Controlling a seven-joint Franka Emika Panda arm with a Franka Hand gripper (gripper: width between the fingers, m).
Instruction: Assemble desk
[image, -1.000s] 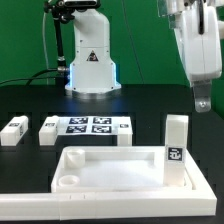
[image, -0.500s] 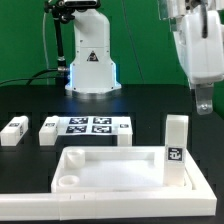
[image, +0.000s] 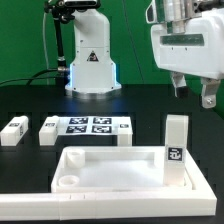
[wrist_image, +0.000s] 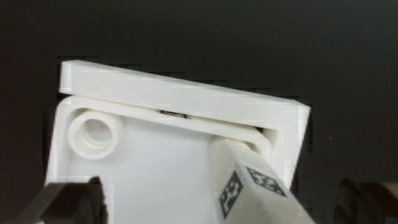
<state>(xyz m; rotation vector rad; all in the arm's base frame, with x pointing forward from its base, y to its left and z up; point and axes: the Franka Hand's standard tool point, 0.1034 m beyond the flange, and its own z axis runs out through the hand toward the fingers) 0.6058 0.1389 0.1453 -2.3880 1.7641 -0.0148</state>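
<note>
Moved: gripper (image: 193, 92) rotated, broadside now
Jaws: wide apart, empty
Position: 2 o'clock of panel (image: 110, 168)
Leg (image: 175, 163): upright, panel's 3 o'clock end

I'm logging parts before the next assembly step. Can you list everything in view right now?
Large white matte plastic rectangular desk panel with raised rim: one, white, at the table's near edge.
White block legs with black-and-white tags: four, white. First leg lying at the exterior view's far left; second leg lying beside the marker board; third leg lying behind the panel; fourth leg at the panel's corner on the exterior view's right.
Thin flat marker board: one, white with black tags, mid-table.
Table: one, black.
Arm base: one, white, behind the marker board.
Gripper: one, white, open and empty, above the exterior view's right.
</note>
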